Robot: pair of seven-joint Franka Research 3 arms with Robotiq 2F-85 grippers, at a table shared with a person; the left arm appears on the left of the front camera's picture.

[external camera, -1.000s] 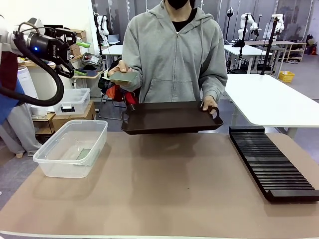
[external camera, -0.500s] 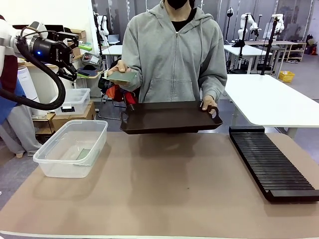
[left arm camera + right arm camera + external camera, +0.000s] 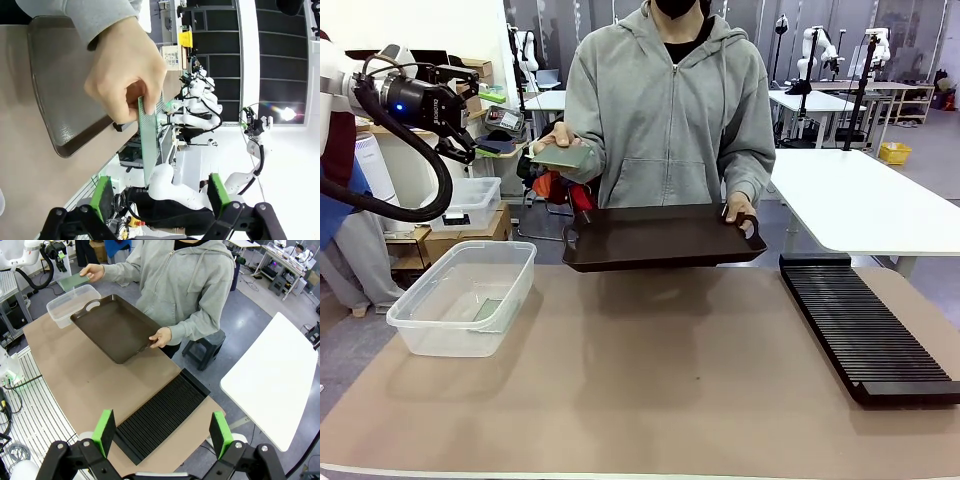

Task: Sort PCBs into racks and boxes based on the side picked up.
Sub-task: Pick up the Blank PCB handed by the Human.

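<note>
A person's hand (image 3: 560, 135) holds out a green PCB (image 3: 560, 154) toward my left gripper (image 3: 493, 121), which is open at the far left with the board just short of its pads. In the left wrist view the PCB (image 3: 149, 142) stands edge-on between and beyond the fingers (image 3: 105, 197). Another PCB (image 3: 488, 310) lies in the clear box (image 3: 430, 325). The black rack (image 3: 865, 330) lies at the right. High over the table, my right gripper (image 3: 163, 432) is open above the rack (image 3: 160, 415).
The person's other hand holds a dark brown handled tray (image 3: 665, 238) above the table's far edge. A smaller clear lidded box (image 3: 468, 203) sits on a shelf behind the table. White tables stand at the back right.
My left arm has edged slightly to the right and down toward the PCB. The hand with the PCB has edged a little toward the gripper.
</note>
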